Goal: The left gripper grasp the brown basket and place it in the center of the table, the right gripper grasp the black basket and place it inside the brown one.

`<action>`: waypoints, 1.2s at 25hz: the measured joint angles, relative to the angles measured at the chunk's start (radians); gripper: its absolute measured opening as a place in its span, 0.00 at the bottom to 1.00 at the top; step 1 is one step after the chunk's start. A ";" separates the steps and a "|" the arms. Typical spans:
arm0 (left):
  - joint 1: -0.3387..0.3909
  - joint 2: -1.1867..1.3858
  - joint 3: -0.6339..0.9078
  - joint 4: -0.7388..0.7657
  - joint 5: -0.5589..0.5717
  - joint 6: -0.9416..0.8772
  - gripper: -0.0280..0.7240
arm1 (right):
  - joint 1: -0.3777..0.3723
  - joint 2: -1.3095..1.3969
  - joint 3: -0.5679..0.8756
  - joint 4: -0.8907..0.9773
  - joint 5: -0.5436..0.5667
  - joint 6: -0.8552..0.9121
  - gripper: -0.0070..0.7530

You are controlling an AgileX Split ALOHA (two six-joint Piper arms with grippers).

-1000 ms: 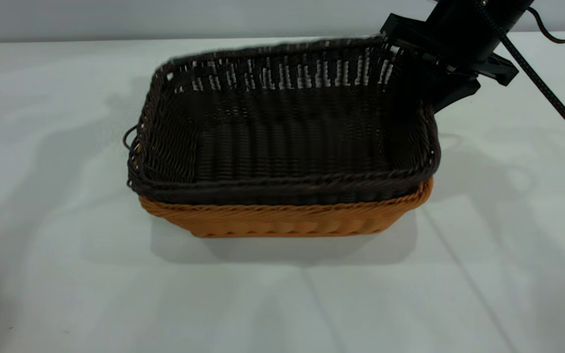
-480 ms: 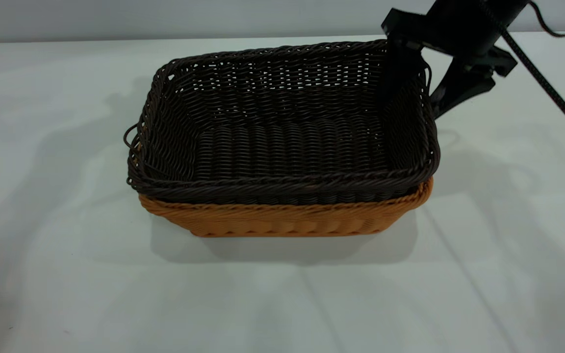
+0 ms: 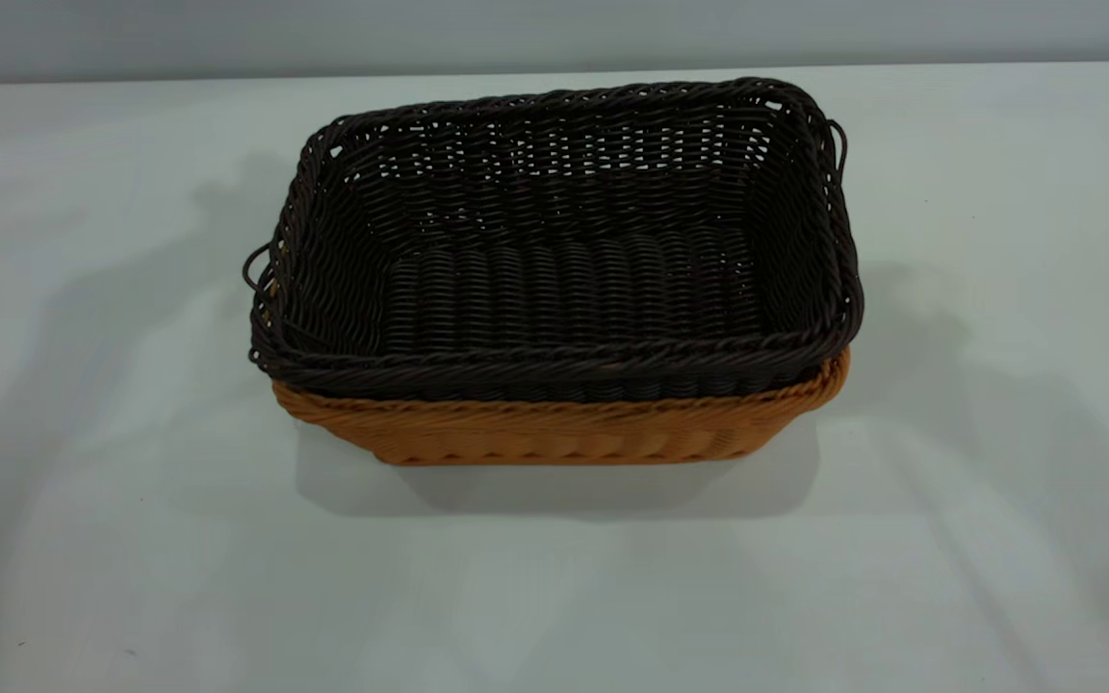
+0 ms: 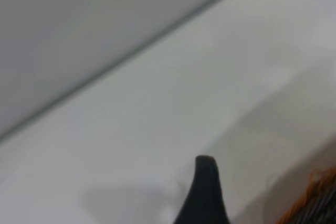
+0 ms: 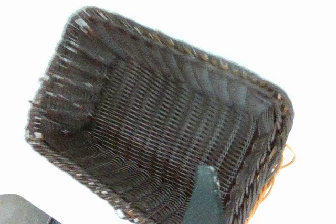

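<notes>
Wicker on wicker: black basket (image 3: 554, 250) nested inside brown basket (image 3: 554, 428), rims nearly level, dark rim riding just above tan rim. Stack sitting on table (image 3: 131, 558) about mid-width, closer to far edge than near edge.

Changed in the last second: right arm gone from the exterior view. 1.0 s ago clamped at the black basket's far-right corner, basket blurred and still settling; 0.5 s ago jaws spread and lifting off that corner; now absent from frame. Basket unmoved after release, same seat, same slight overhang on left. Judged: both placements done, task essentially complete, only retreat left.

Right gripper (image 5: 202, 198) visible only in right wrist view, looking down into the black basket, 1 finger (image 5: 205, 192) showing, holding nothing visible. Second finger out of frame, so gap cannot be told.

Left gripper (image 4: 202, 192) visible only in left wrist view, off to the side of the stack, 1 dark fingertip (image 4: 205, 171) over bare table, sliver of tan rim at frame corner. Opening cannot be told, nothing seen in grasp.

Hidden: brown basket interior and far wall fully covered by the black one; only its near wall and right corner showing. Brown handles not made out. Both arm bodies out of view.
</notes>
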 joint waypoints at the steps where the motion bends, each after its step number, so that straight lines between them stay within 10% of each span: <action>1: 0.004 -0.026 0.000 0.000 0.002 0.000 0.78 | 0.000 -0.066 0.000 -0.003 0.021 0.002 0.71; 13: 0.119 -0.320 0.000 0.009 0.372 -0.173 0.78 | 0.000 -0.758 0.220 -0.040 0.260 0.052 0.71; 30: 0.123 -0.603 0.097 0.015 0.531 -0.357 0.75 | 0.000 -1.523 0.765 -0.278 0.296 0.158 0.71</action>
